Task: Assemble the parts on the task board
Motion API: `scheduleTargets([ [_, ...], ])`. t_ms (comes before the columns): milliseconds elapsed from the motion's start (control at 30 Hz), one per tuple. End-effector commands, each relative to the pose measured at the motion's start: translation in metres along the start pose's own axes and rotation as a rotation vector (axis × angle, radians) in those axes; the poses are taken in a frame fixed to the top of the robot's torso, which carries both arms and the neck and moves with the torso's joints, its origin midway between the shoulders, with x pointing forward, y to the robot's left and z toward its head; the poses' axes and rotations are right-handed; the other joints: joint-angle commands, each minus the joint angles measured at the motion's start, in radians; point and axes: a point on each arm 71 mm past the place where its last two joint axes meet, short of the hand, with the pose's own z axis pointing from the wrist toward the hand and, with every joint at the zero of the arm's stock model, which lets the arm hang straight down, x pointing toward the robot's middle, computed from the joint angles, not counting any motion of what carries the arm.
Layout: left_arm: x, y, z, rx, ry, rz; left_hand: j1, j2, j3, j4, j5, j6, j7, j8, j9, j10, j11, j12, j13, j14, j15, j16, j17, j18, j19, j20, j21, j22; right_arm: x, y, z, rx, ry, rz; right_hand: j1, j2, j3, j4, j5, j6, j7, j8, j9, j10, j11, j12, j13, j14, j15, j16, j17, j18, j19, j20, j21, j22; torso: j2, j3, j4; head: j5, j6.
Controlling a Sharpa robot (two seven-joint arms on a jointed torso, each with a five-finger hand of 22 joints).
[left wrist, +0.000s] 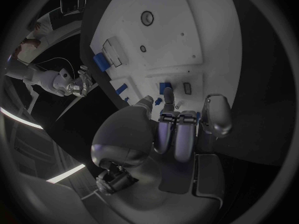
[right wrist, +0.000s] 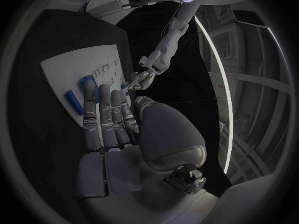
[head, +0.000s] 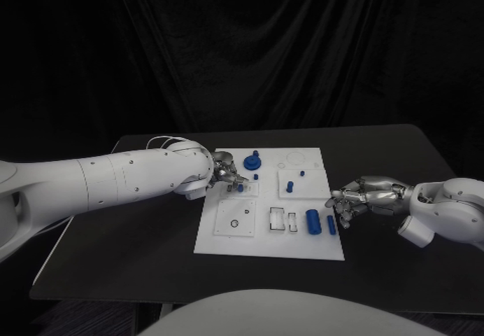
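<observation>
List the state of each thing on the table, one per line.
task board: flat on the table.
left hand: over the board's left edge, fingers at a small blue part; grip cannot be told.
right hand: open, at the board's right edge.
blue cylinder: lying on the board.
blue round part: standing on the board.

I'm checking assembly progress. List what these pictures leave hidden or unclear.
- Left hand, head view: its fingers cover the task board beneath; contact with a part is unclear.
- Same hand, left wrist view: fingers hide their tips.
</observation>
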Motion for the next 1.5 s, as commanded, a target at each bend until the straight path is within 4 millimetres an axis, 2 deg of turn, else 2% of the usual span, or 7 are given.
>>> scheduleTargets([
  [33, 0.0031, 0.0004, 0.0001, -0.014, 0.022, 0.013, 0.008, -0.001, -0.001, -0.007, 0.007, 0.008, -0.002, 0.015, 0.017, 0.081, -0.011, -0.002, 0.245, 0.104, -0.009, -0.001, 0.263, 0.011, -0.001, -0.007, -0.005, 0.003, 0.0017, -0.0012, 0.0002, 0.002, 0.014, 0.002, -0.009, 0.003, -0.007, -0.001, -0.004, -0.006, 0.0, 0.007, -0.001, -0.006, -0.002, 0.002, -0.001, -0.006, -0.003, 0.001, -0.001, 0.015, -0.006, -0.002, -0.004, -0.001, -0.001, 0.0004, -0.0012, 0.002, 0.0],
  [700, 0.0068, 0.0, 0.0023, -0.022, 0.046, 0.022, 0.008, -0.002, -0.001, -0.009, -0.003, -0.01, -0.002, 0.022, 0.036, 0.08, -0.011, -0.003, 0.244, 0.104, -0.011, -0.001, 0.263, 0.011, -0.002, -0.009, -0.009, 0.003, 0.0018, -0.0006, 0.0003, -0.006, 0.012, 0.002, -0.008, 0.003, -0.007, -0.002, -0.004, -0.006, 0.0, 0.007, -0.001, -0.006, -0.002, 0.002, -0.002, -0.007, -0.003, 0.001, -0.002, 0.015, -0.006, -0.001, -0.005, -0.002, 0.0, 0.0001, -0.0004, -0.001, 0.0],
  [1033, 0.0081, -0.002, 0.005, -0.017, 0.052, 0.026, 0.014, 0.003, 0.008, -0.015, 0.008, -0.053, 0.009, -0.007, 0.028, 0.077, -0.004, -0.005, 0.242, 0.104, -0.006, -0.001, 0.263, 0.013, -0.007, -0.006, -0.019, 0.001, 0.0024, -0.0007, 0.0004, -0.003, 0.016, 0.002, -0.008, 0.004, -0.007, -0.002, -0.004, -0.006, -0.001, 0.008, -0.001, -0.007, -0.002, 0.003, -0.002, -0.008, -0.003, 0.001, -0.003, 0.015, -0.006, -0.001, -0.006, -0.002, 0.0, 0.0003, -0.0012, 0.001, 0.0],
  [1500, 0.0122, -0.0008, 0.0093, -0.025, 0.076, 0.032, 0.023, 0.007, 0.017, -0.022, 0.016, -0.059, 0.012, -0.019, 0.022, 0.073, -0.001, -0.009, 0.24, 0.104, -0.003, -0.001, 0.263, 0.014, -0.011, -0.004, -0.025, -0.002, 0.0029, -0.0008, 0.0003, 0.0, 0.019, 0.002, -0.007, 0.004, -0.007, -0.002, -0.004, -0.006, 0.0, 0.008, -0.001, -0.008, -0.002, 0.003, -0.003, -0.009, -0.003, 0.002, -0.004, 0.015, -0.006, -0.001, -0.007, -0.003, 0.001, 0.0002, -0.001, 0.001, 0.0],
])
